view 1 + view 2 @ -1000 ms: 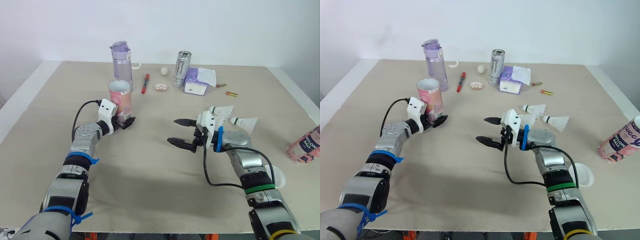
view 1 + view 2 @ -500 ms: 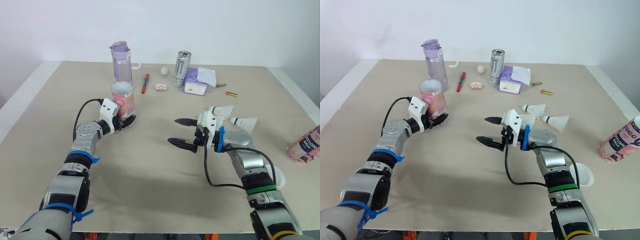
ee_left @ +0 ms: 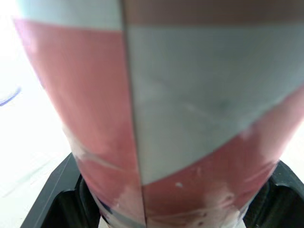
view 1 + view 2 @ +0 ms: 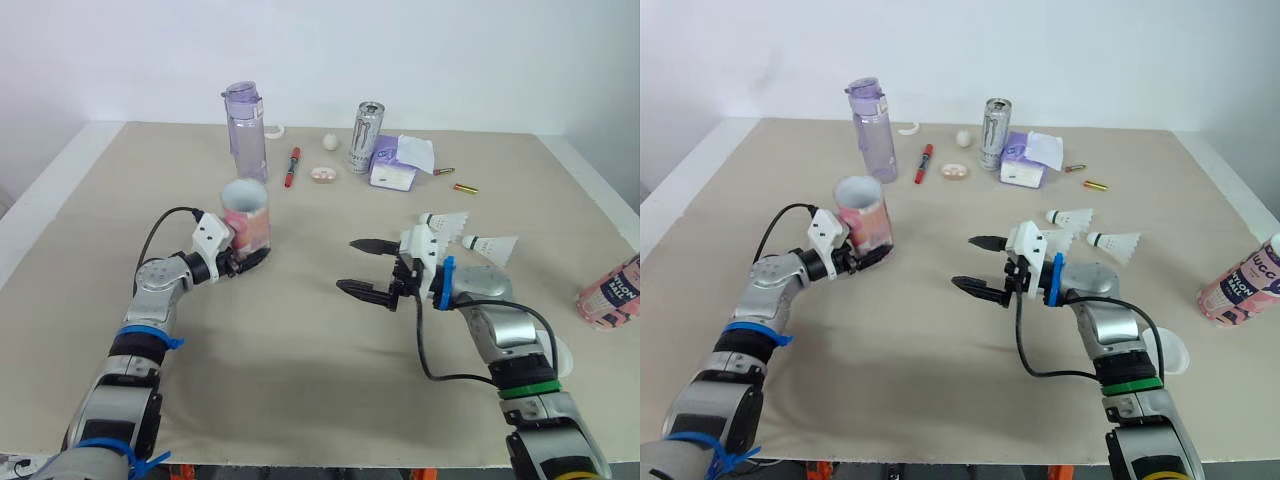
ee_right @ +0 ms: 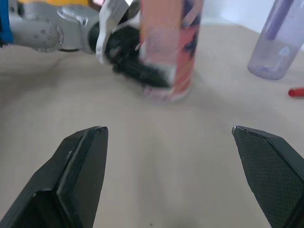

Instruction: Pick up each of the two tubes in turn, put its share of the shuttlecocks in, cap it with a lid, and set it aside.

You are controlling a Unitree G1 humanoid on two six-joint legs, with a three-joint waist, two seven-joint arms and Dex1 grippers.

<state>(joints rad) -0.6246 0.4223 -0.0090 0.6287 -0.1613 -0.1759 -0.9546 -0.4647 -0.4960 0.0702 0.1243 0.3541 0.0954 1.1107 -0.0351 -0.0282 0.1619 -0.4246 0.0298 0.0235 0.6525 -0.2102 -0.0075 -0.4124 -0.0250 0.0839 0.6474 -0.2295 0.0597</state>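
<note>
The pink-and-white tube (image 4: pixel 247 212) is near upright, long axis vertical and open mouth up, left of centre on the beige table (image 4: pixel 300 350) before a white wall, its base clamped in the left gripper (image 4: pixel 248 262), while the right gripper (image 4: pixel 347 264) hangs splayed mid-table near three shuttlecocks (image 4: pixel 445 220).

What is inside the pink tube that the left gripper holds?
The tube in the left gripper is open at the top, and only a pale inner wall near its rim shows. Its own wall hides the lower part, so what lies deeper cannot be told.
</note>
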